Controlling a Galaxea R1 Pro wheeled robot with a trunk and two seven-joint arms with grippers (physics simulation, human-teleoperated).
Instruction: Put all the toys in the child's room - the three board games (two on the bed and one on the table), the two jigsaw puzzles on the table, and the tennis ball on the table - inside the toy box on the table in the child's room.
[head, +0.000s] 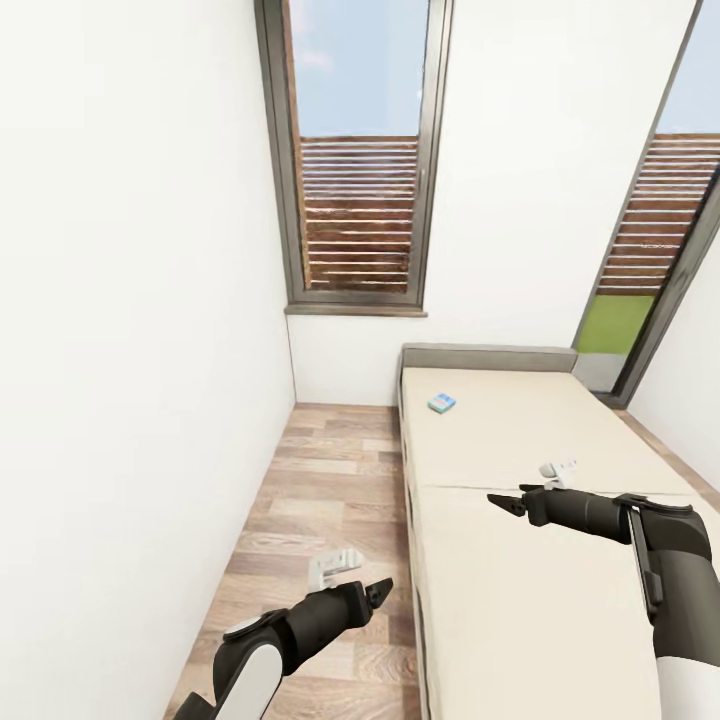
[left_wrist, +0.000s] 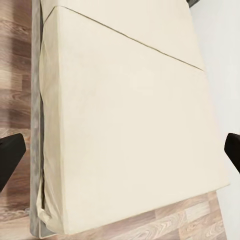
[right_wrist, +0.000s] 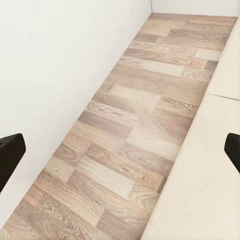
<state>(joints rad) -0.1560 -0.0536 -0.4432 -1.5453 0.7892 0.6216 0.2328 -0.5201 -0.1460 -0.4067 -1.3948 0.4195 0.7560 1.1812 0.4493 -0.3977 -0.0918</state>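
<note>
Stage: we judge the robot is approaching the bed (head: 520, 520), with nothing held and both arms carried low ahead of it, probably to keep them clear until a grasp is near.
Board game: 1 small teal-blue box (head: 441, 403) lies flat on the mattress near the headboard, in the upper middle of the head view; at this size we take it for a board game, though its print is unreadable.
Left gripper (head: 383, 590): over the wood floor (head: 320, 480) at the lower left of the frame, beside the bed's edge; in the left wrist view its 2 fingers (left_wrist: 11, 152) sit at opposite frame edges, spread wide over bare mattress.
Right gripper (head: 503, 502): above the mattress at right centre; its fingers (right_wrist: 10, 150) are likewise spread apart.
Views: the head view gives us the box and the windows (head: 355, 150); the wrist views add close detail of the mattress seam and the floor planks along the white wall.
</note>
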